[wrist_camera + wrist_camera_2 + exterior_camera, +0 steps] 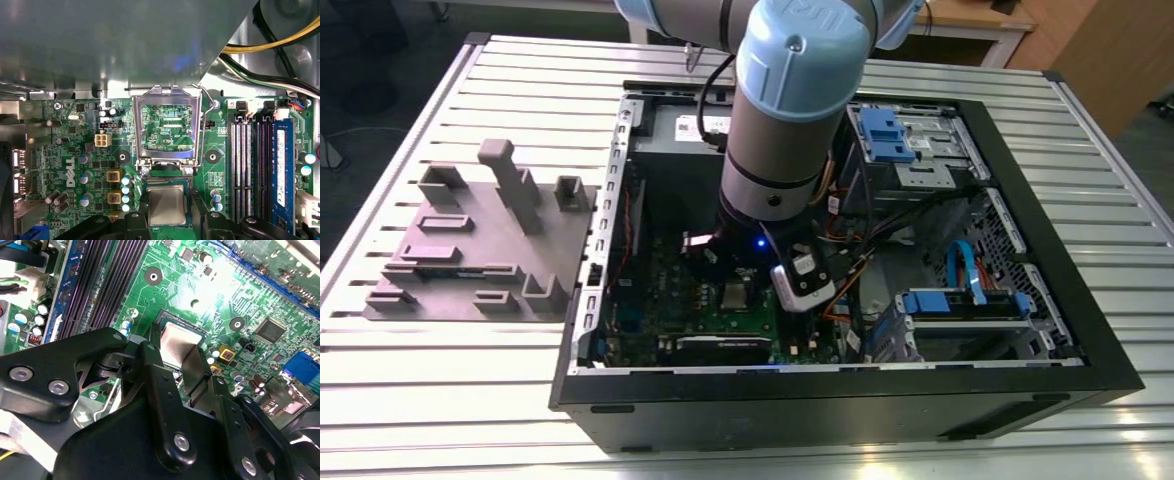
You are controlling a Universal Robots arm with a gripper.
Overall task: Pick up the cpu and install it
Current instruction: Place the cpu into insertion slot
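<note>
Reaches into the open black computer case [854,410] on the slatted metal table [454,400]. Grips the small square silver-topped cpu [166,204] in the black two-fingered hand [168,210], closed to chip width with a finger [151,357] on each of two opposite edges. Holds it low at the socket [167,181] of the green motherboard [75,150], just beside the flipped-up metal socket frame [166,95]; seated or not, cannot tell.

From my remote seat I look down on a work table [427,400] of pale ribbed metal slats that run across the exterior view, with dark caps at its far corners. Overhead light gleams softly along the slats. Past the far edge stands a light wooden desk [981,22], and just beside it, toward the exterior view's right, a wooden panel [1107,60]. The floor [367,90] at the exterior view's left is dark.
</note>
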